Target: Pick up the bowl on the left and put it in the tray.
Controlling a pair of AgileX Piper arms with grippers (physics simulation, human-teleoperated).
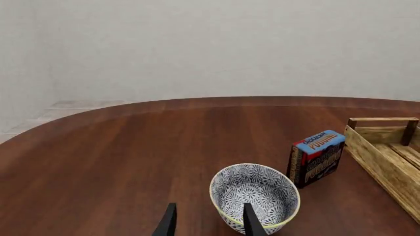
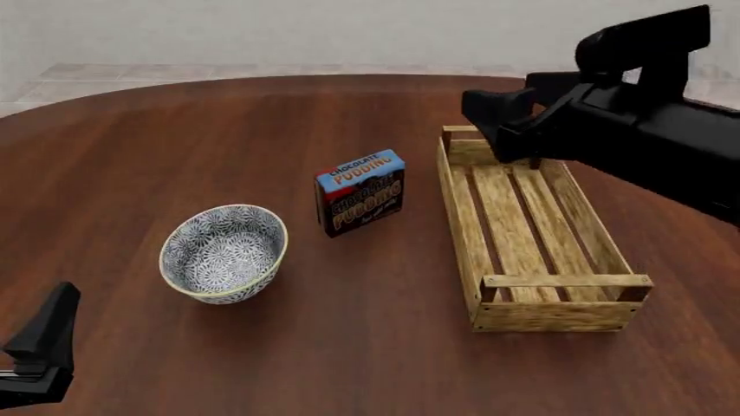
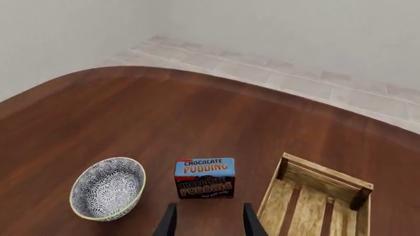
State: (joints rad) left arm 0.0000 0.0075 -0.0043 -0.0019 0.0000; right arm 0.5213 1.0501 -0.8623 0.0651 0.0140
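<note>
Blue-and-white bowl (image 2: 223, 252) sat upright on the table (image 2: 173, 139) toward its left side, empty, untouched by either arm. Task judged at the approach stage: no grasp made, nothing lifted, transfer to the tray (image 2: 535, 232) all still to do. Left gripper (image 1: 208, 220) hung low near the table's near-left corner, jaws spread with nothing between them; in the left wrist view one finger (image 1: 253, 220) overlapped the bowl's near rim, though contact could not be confirmed. Right gripper (image 3: 207, 220) was held high over the tray's far end, jaws likewise spread and empty. Tray lay lengthwise on the right side of the table, slatted floor bare, nothing inside. A pudding box (image 2: 362, 191) stood upright between bowl and tray, apart from both. Remaining, by my estimate: close on the bowl rim, lift, carry past the box, set down inside the tray.
</note>
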